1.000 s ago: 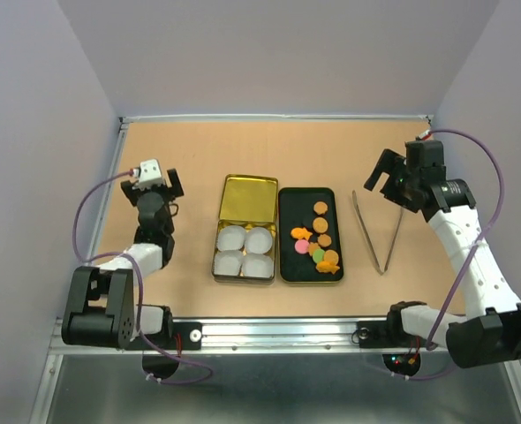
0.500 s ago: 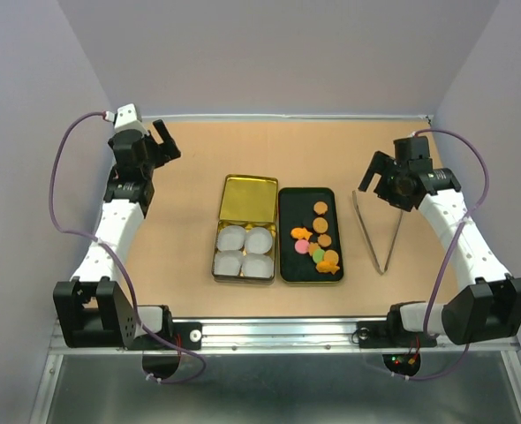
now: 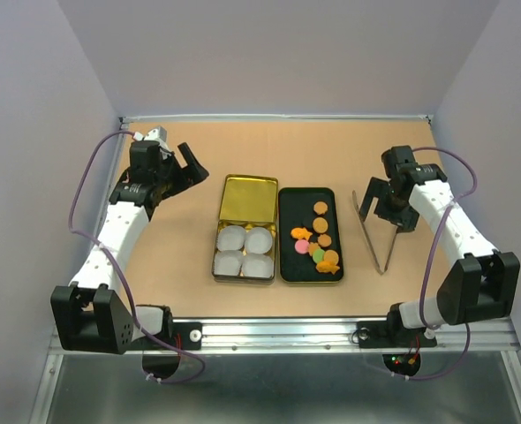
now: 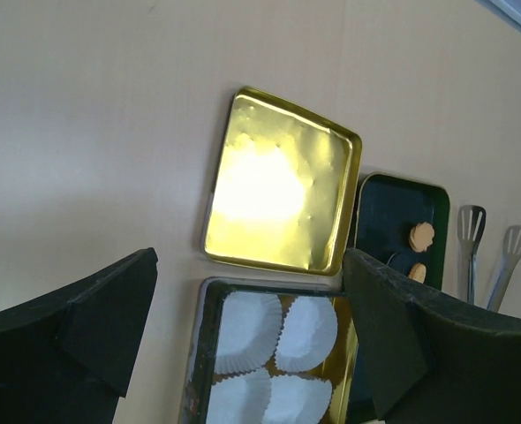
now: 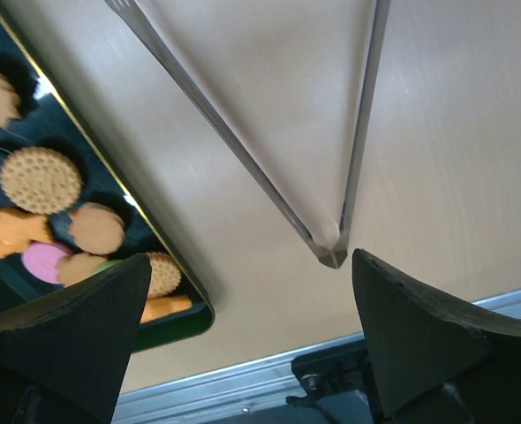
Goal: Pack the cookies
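Table [image 3: 287, 141]: tan surface carrying every item. Gold tin [image 3: 247, 199]: lies open mid-table, slightly toward the left edge, lid toward the far edge. Black tray [image 3: 294, 208]: just beside the tin, on its right-edge side. Tongs [image 3: 380, 234]: between tray and right edge, joined end toward the near edge. My left pincer [image 3: 185, 172]: jaws spread wide, holding nothing, above the table toward the far-left corner. My right pincer [image 3: 388, 210]: jaws likewise wide apart and empty, over the far ends of the tongs. Paper cups [image 3: 245, 251]: four, white, filling the tin's base. Cookies [image 3: 318, 238]: in the tray, clustered along its right side and near end; round brown, pink, green, orange fish-shaped.
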`<action>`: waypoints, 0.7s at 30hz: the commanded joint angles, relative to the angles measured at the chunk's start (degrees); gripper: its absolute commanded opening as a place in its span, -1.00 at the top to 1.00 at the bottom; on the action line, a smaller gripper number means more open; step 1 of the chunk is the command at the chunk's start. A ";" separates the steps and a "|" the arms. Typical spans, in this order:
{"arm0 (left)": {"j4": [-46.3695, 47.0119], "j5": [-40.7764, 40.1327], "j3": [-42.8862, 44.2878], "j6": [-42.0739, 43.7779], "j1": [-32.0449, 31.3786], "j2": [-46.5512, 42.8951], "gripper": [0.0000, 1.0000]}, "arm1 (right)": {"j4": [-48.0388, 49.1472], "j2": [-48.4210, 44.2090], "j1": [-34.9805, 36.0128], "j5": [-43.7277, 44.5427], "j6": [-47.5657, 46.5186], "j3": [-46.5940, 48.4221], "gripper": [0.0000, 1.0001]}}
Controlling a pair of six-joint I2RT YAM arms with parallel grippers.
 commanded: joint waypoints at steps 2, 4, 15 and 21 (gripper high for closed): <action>-2.14 0.65 3.27 0.51 -2.45 -1.19 -0.94 | -4.55 -3.64 -0.37 0.26 0.14 -4.38 -1.00; -2.32 0.39 3.36 0.59 -3.15 -1.37 -0.94 | -5.78 -3.30 -0.37 1.49 2.06 -3.95 -1.00; -2.50 -0.31 -1.82 1.65 -4.47 -4.71 -0.94 | -7.20 -1.27 -0.37 -2.90 7.61 -12.89 -1.00; -1.97 0.04 -3.93 2.44 -4.47 -5.32 -0.95 | -4.39 -4.87 -0.37 -1.76 10.86 -19.50 -1.00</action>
